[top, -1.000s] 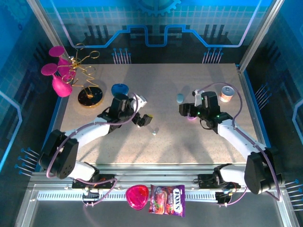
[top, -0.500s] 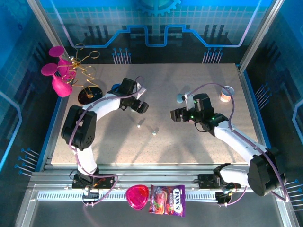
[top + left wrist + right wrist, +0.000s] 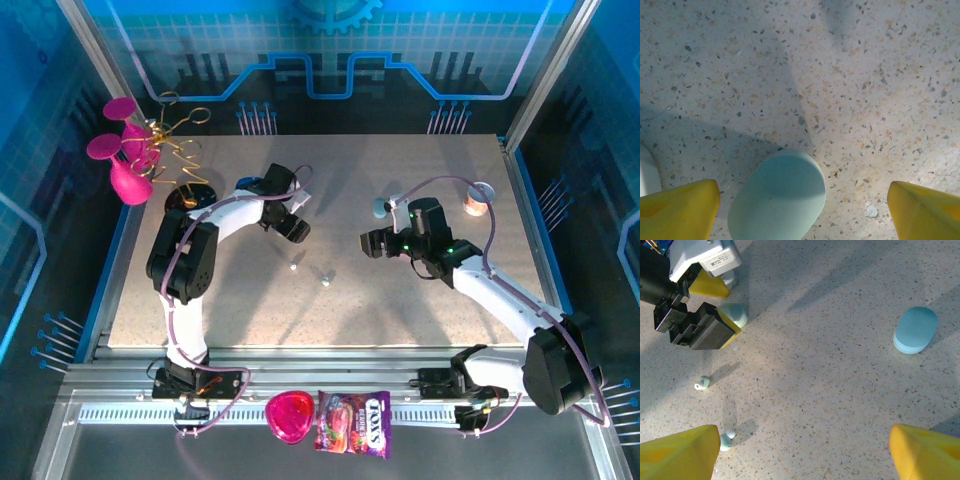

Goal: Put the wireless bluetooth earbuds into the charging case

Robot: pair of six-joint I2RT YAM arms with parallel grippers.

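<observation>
Earbuds (image 3: 702, 383) loose near outstretched left gripper (image 3: 291, 227)

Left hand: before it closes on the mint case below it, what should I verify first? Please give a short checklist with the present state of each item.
1. The left hand is open: ok.
2. The mint case lies between its fingers: ok, but off centre, close to one finger.
3. The mint case is open to take buds: not ok, its lid looks shut.
4. One earbud and a second earbud lie loose on the table, apart from the left hand: ok.
5. The right hand is open and holds nothing: ok.
</observation>
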